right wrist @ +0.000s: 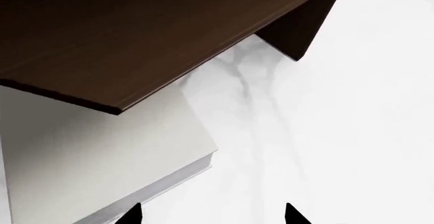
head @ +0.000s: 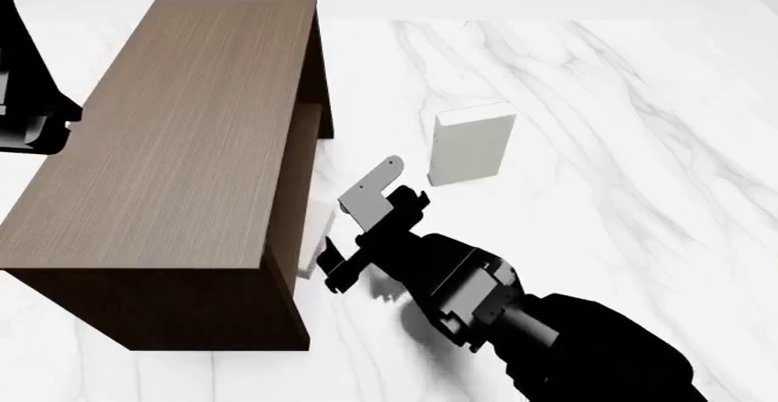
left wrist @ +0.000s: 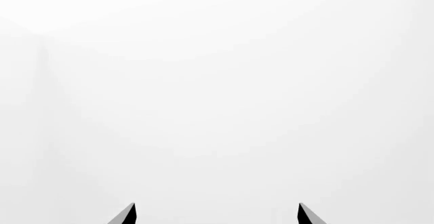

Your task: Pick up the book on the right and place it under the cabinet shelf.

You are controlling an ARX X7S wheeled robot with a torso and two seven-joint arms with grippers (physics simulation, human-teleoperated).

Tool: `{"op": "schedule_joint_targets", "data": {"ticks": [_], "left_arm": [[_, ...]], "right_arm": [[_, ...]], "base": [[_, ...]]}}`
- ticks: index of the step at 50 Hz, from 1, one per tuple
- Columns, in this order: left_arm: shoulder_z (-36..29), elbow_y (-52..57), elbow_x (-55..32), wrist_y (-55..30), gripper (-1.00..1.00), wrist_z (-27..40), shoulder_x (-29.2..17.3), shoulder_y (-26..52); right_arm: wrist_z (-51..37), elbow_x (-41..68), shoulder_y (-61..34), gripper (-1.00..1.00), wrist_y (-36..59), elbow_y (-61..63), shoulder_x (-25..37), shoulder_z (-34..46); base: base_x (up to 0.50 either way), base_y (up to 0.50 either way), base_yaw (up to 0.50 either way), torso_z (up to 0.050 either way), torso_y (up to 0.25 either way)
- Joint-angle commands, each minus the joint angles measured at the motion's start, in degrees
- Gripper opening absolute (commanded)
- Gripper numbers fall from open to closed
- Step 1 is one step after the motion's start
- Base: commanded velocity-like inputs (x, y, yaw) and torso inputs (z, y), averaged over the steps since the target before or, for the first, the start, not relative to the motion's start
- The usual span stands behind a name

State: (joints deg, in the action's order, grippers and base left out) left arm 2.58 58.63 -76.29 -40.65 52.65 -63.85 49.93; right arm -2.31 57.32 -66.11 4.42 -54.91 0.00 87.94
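We judge the task nearly finished. A thin, plain, pale grey-white rectangular book (right wrist: pixel 101 158) lies flat on the white, grey-veined marble floor (head: pixel 608 101), most of it tucked beneath the inner board (right wrist: pixel 156 46) of the long, dark brown wood-grain cabinet (head: pixel 182 147). In the right wrist view one corner and a lighter page edge of this book stick out past the shelf's lip; in the head view only a pale sliver shows at the cabinet's open side. Our right gripper (head: pixel 371 224) hangs just beside that opening with its jaws spread and nothing between them, so we take the book to be released. Whether this is the book that stood on the right we cannot confirm from these views. What seems left is to draw the arm clear, and perhaps to nudge the book deeper if the protruding corner matters.

A second look-alike pale book (head: pixel 472 142) stands upright on the floor, well apart from the cabinet. It is a matte, sharp-edged slab, unmarked.

The cabinet is a boxy form with straight edges and fine lengthwise grain; its underside reads darker in shadow. The floor looks smooth and polished.

Our left gripper (left wrist: pixel 217 214) shows two dark fingertips set apart, facing blank white, holding nothing.
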Motion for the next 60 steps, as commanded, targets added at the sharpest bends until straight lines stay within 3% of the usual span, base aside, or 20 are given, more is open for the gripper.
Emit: {"op": "schedule_joint_targets", "data": {"ticks": [1, 33, 46, 60], "left_arm": [[-0.92, 0.13, -1.57, 0.01, 1.00, 1.03, -0.82, 1.77], [-7.40, -1.51, 0.71, -2.20, 1.00, 1.56, 3.11, 5.08], [-8.27, -1.62, 3.37, -1.42, 1.00, 0.37, 4.28, 2.90], [-8.37, -1.42, 2.97, -0.94, 1.00, 0.52, 4.08, 3.07]], "right_arm": [[-3.81, -1.10, -1.24, 1.00, -0.17, -1.16, 0.00, -0.25], [-4.65, 4.90, -6.31, 1.00, -10.11, -2.31, 0.21, -1.20], [-18.12, 5.88, -8.78, 1.00, -7.24, 25.98, 14.69, -1.87], [-24.43, 5.18, -10.28, 1.00, -6.50, 35.50, 21.09, -2.52]], "base": [[0.00, 0.00, 0.00, 0.000, 0.000], [0.00, 0.00, 0.00, 0.000, 0.000], [0.00, 0.00, 0.00, 0.000, 0.000], [0.00, 0.00, 0.00, 0.000, 0.000]]}}
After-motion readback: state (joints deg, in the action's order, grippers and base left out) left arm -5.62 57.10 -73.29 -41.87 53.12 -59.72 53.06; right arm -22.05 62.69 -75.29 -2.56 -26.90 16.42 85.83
